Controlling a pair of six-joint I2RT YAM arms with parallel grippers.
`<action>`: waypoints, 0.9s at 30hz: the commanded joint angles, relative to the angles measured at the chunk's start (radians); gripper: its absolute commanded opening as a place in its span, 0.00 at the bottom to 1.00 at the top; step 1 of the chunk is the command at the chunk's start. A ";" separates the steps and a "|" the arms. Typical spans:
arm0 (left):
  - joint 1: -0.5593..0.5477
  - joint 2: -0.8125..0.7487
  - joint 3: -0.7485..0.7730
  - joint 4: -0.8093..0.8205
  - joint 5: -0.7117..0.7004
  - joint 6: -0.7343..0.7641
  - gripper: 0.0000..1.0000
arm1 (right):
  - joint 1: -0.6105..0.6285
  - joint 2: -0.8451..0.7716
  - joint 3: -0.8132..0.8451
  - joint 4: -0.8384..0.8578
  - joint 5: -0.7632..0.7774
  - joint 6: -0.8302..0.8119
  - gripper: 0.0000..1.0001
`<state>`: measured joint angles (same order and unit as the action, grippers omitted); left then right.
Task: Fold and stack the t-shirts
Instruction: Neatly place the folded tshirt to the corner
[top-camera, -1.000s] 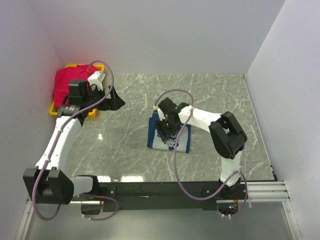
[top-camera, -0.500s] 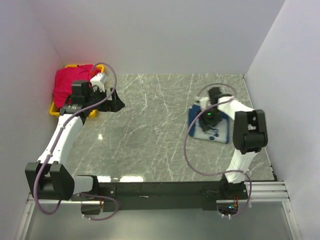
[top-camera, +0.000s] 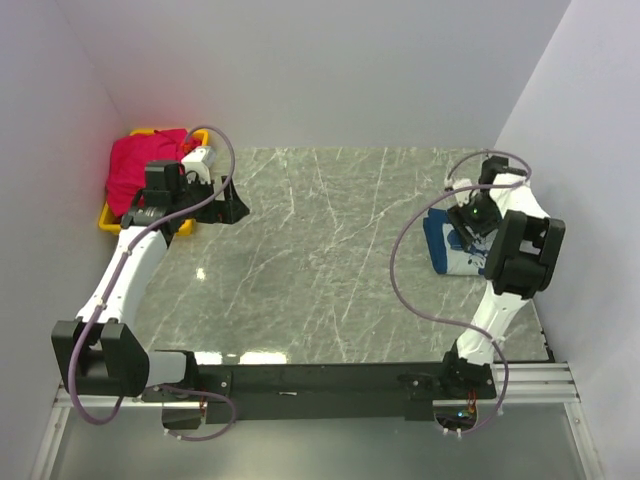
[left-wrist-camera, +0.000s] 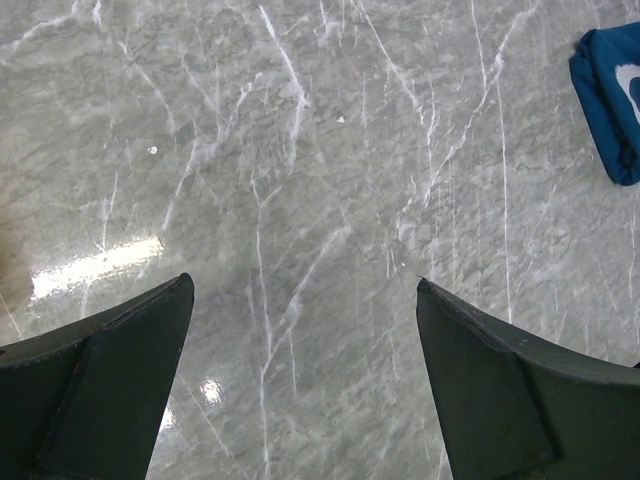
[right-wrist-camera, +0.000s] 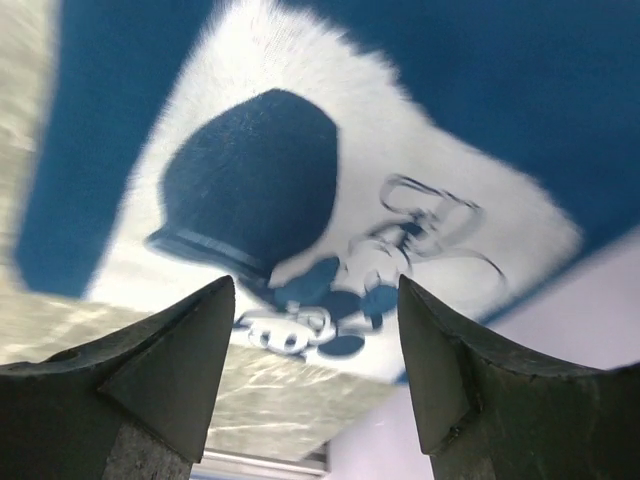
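The navy blue t-shirt (top-camera: 452, 252) lies folded at the table's right side, close to the wall, its white printed patch facing up. My right gripper (top-camera: 478, 214) hovers just over its far part, open. In the right wrist view the shirt's print (right-wrist-camera: 300, 150) fills the frame beyond the spread fingertips of that gripper (right-wrist-camera: 315, 282), and nothing sits between them. The red-pink t-shirt (top-camera: 140, 165) is heaped in the yellow bin (top-camera: 108, 216) at the back left. My left gripper (top-camera: 228, 200) (left-wrist-camera: 302, 282) hangs open over bare marble beside the bin. The blue shirt (left-wrist-camera: 610, 100) shows far off in its view.
The right wall (top-camera: 570, 200) stands right beside the blue shirt, and shows as a lilac strip (right-wrist-camera: 500, 400) in the right wrist view. The marble tabletop (top-camera: 320, 250) stretches between the two arms. The right arm's purple cable (top-camera: 400, 270) loops over the table.
The blue shirt has slid from the table's middle to the right wall, with my right gripper moving over it. My left arm has barely moved.
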<state>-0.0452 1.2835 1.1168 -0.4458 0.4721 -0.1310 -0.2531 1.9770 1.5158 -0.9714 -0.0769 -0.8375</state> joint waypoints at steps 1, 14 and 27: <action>-0.002 -0.049 0.032 0.030 -0.013 0.018 0.99 | 0.002 -0.172 0.092 -0.073 -0.070 0.128 0.73; -0.002 -0.092 0.018 0.065 0.036 -0.019 0.99 | -0.034 -0.469 -0.436 0.092 0.019 0.446 0.74; -0.002 -0.096 -0.009 0.052 0.056 0.024 0.99 | -0.037 -0.158 -0.364 0.231 -0.004 0.508 0.73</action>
<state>-0.0456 1.1866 1.0882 -0.4057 0.4938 -0.1295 -0.2840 1.7634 1.0725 -0.8009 -0.0639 -0.3576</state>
